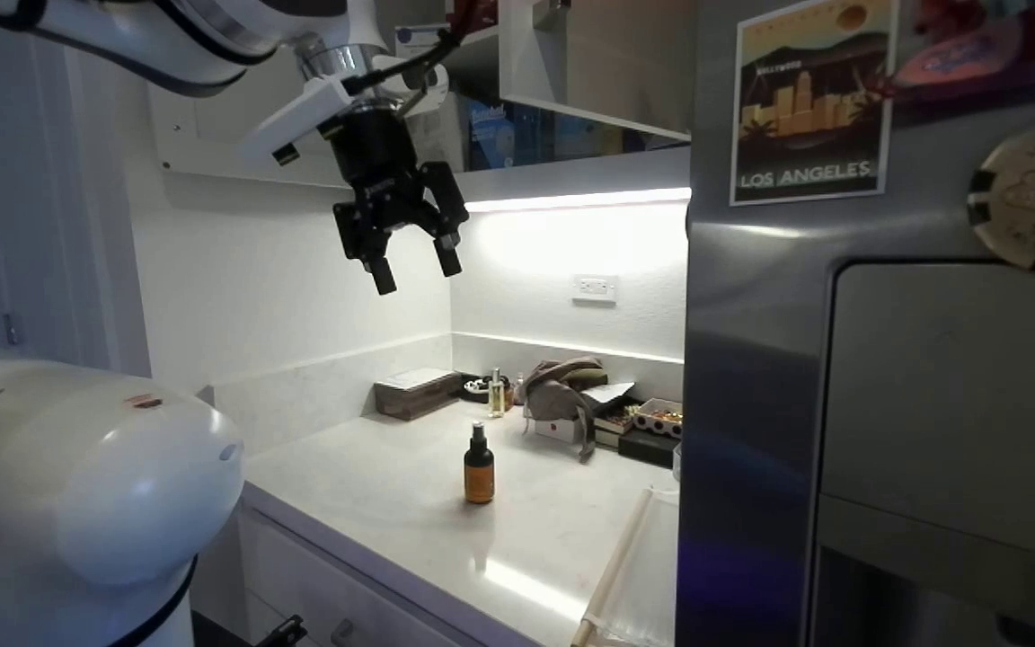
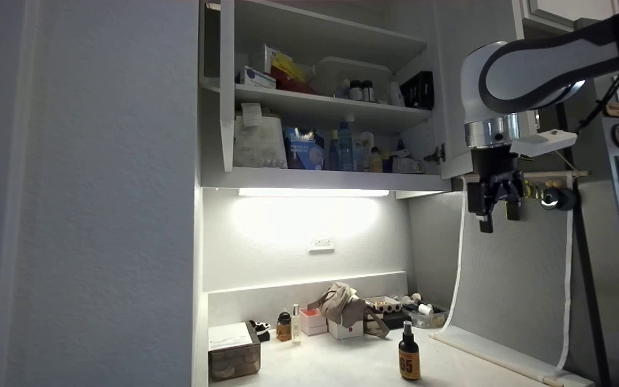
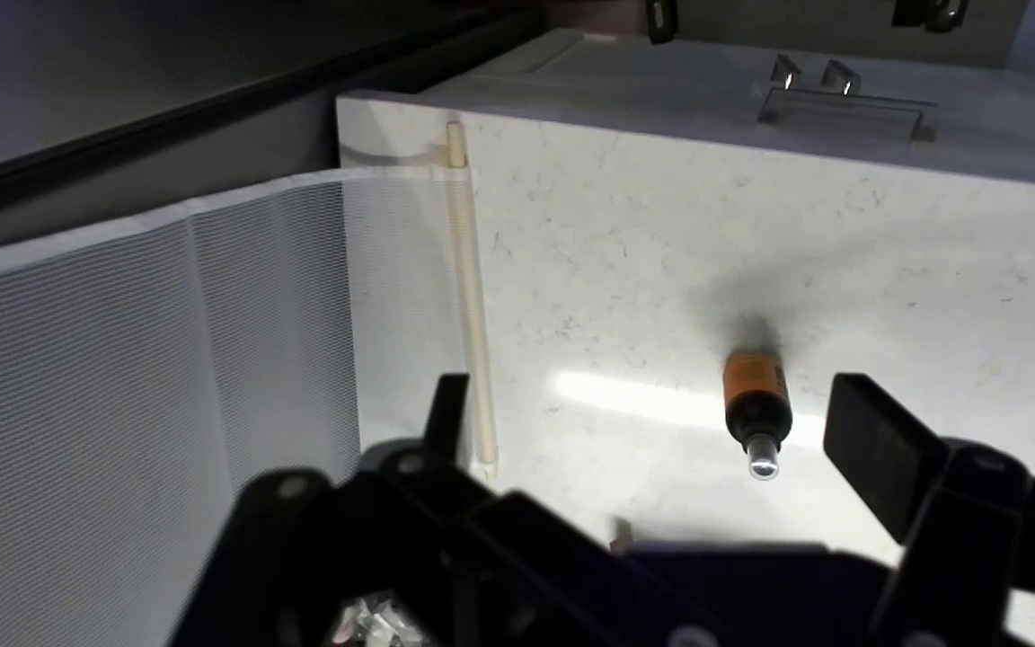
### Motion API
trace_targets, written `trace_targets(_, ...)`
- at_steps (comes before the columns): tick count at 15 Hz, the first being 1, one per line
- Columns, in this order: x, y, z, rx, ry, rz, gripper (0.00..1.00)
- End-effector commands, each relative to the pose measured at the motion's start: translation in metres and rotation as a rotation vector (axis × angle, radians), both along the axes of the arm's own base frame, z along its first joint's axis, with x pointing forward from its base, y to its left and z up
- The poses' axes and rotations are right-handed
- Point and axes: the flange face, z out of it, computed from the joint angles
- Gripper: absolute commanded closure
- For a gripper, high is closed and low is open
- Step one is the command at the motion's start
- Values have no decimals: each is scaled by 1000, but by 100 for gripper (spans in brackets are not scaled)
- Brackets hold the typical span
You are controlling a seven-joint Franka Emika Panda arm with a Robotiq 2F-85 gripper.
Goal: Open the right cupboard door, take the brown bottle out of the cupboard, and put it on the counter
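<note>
1. The plain white right-hand cupboard door (image 2: 479, 24) stands open on the white, shelved wall cabinet (image 2: 331, 178); that step is done.
2. The small dark-brown, orange-labelled spray bottle (image 1: 479, 476) stands upright on the glossy white worktop (image 1: 374, 490); removal and placing look complete.
3. The black two-fingered gripper (image 1: 417, 270) hangs higher, well apart, spread, holding nothing.
4. Nothing asked for seems left.

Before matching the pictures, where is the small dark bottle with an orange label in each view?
In an exterior view: the bottle, lower half, slightly left of centre.
In an exterior view: the bottle, right of centre, near the bottom.
In the wrist view: the bottle, right of centre, lower half.
Shared landmark: the pale wooden rod on the glossy white counter, left of the bottle only in the wrist view.
</note>
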Motion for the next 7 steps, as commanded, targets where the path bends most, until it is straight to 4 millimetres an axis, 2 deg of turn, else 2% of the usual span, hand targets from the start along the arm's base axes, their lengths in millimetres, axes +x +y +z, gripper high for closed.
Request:
trace_targets(1,0,0,0,0,3,0,0)
trace_targets(7,0,0,-3,0,10,0,0)
